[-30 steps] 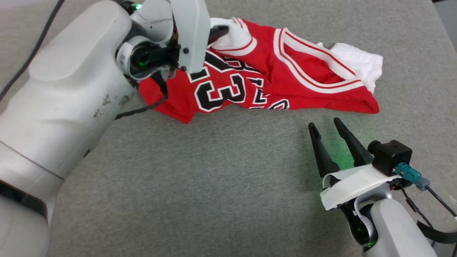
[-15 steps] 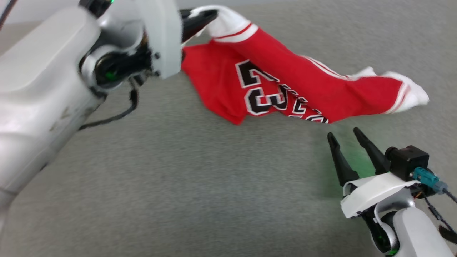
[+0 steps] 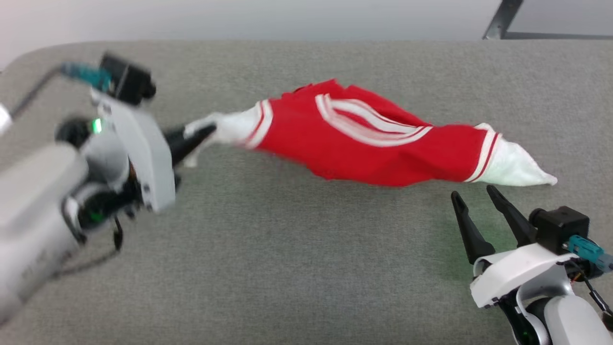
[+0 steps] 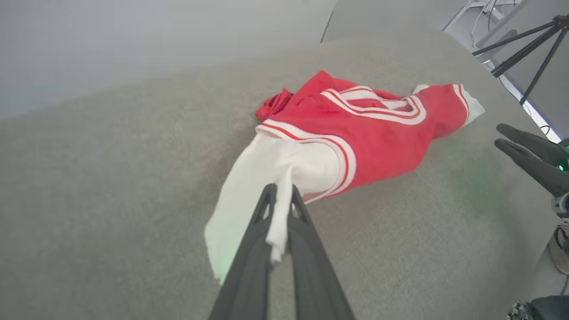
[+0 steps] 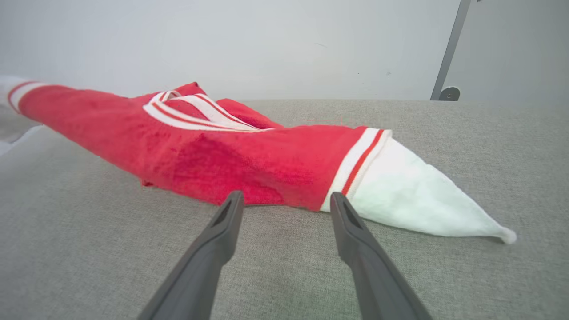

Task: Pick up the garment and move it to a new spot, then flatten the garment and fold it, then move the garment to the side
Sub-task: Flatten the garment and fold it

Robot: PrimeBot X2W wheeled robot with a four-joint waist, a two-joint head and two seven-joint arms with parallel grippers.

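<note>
Dragged out since a second ago, the shirt (image 3: pixel 368 153) lies stretched on the grey mat (image 3: pixel 287 249); left gripper (image 3: pixel 205 129) pinches one white sleeve (image 3: pixel 234 128), right gripper (image 3: pixel 472 191) gapes empty near the other; looks soft and limp, best taken there.

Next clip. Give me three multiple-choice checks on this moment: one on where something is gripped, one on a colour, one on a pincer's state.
1. Where does the left pincer grip the shirt?
A. a white sleeve
B. the red hem
C. the striped neck

2. What colour is the surface under the shirt?
A. blue
B. grey
C. brown

3. How is the right pincer?
A. shut on the other sleeve
B. shut, empty
C. open, empty

Answers:
1 A: the left wrist view shows white sleeve cloth pinched between its fingers.
2 B: grey fabric lies all around the shirt.
3 C: its fingers stand apart with nothing between them.
</note>
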